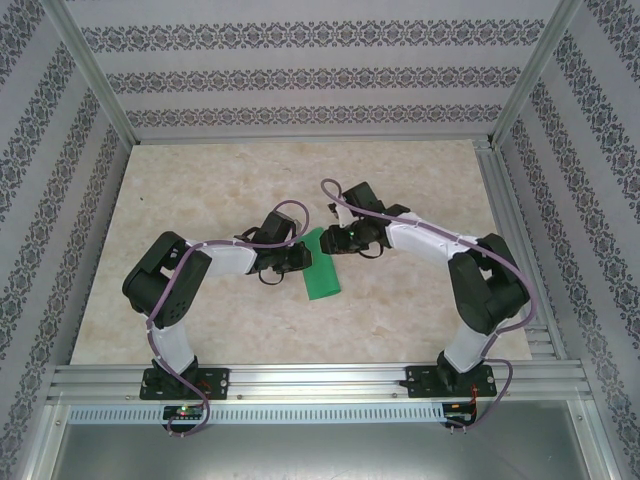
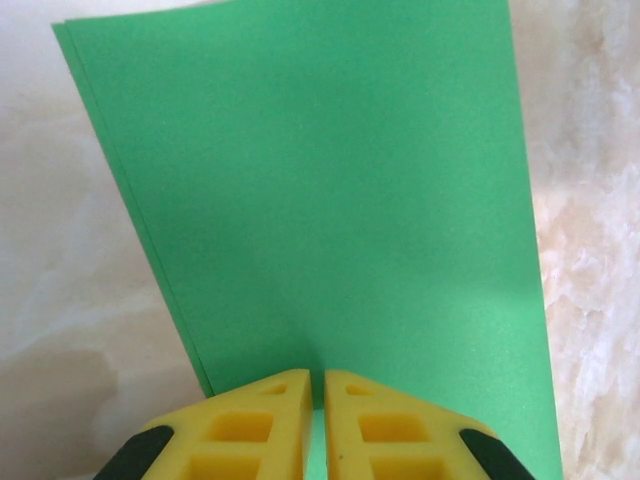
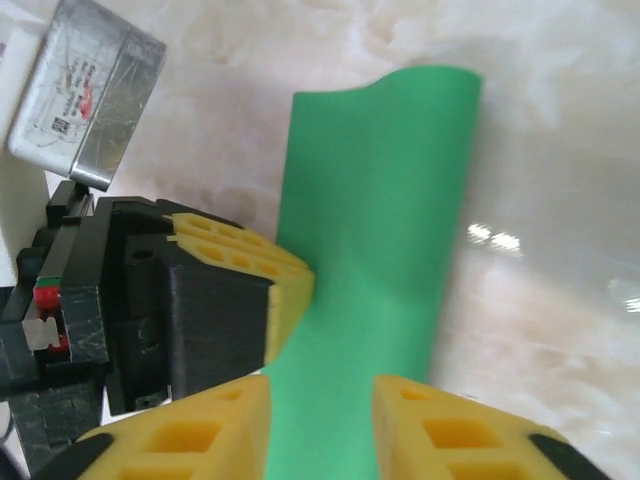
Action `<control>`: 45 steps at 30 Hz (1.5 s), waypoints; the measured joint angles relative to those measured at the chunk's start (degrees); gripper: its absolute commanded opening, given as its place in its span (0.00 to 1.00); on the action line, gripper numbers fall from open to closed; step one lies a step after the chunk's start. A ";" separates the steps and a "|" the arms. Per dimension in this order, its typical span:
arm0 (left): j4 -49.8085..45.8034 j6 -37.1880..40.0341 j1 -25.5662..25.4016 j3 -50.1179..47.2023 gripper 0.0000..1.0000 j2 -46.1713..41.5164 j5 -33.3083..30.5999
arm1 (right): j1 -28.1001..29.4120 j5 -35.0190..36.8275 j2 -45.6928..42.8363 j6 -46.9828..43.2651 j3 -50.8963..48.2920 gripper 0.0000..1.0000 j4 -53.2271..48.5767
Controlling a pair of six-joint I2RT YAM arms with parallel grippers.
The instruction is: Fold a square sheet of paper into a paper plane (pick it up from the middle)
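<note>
One green sheet of paper (image 1: 322, 272), already doubled into a narrow strip with layered edges, lies at the middle of the marble-patterned counter (image 1: 200, 190) between the two arms. Its long axis runs from the far side toward the arm bases, a little slanted. The left pincer (image 1: 292, 260) meets it from the left, at the long edge. Its yellow fingers are drawn almost together with a sliver of green between them, so it looks closed on that edge of the sheet. The right pincer (image 1: 338, 238) sits above the strip's far end, looking down its length. Its fingers (image 3: 440, 430) stand a modest gap apart with the paper running beneath them, not pinching it as far as I can see. From the right wrist the strip's far end curls upward off the counter. The left pincer is at the paper, clearly nearer; the right hovers above it. I count one sheet, two arms, two pincers. The next crease likely depends on the right pincer working along that long axis while the left holds the edge down.
</note>
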 measured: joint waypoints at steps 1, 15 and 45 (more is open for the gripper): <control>0.00 0.00 0.00 0.00 0.14 0.00 0.00 | 0.35 -0.70 0.92 0.17 0.00 0.25 0.35; -0.20 0.02 -0.26 0.00 0.13 0.00 -0.87 | -1.73 -2.75 8.92 0.85 -1.73 0.18 2.05; 0.00 0.00 -0.37 -0.02 0.13 0.11 -1.07 | -1.20 -7.98 3.17 5.18 -11.72 0.11 5.35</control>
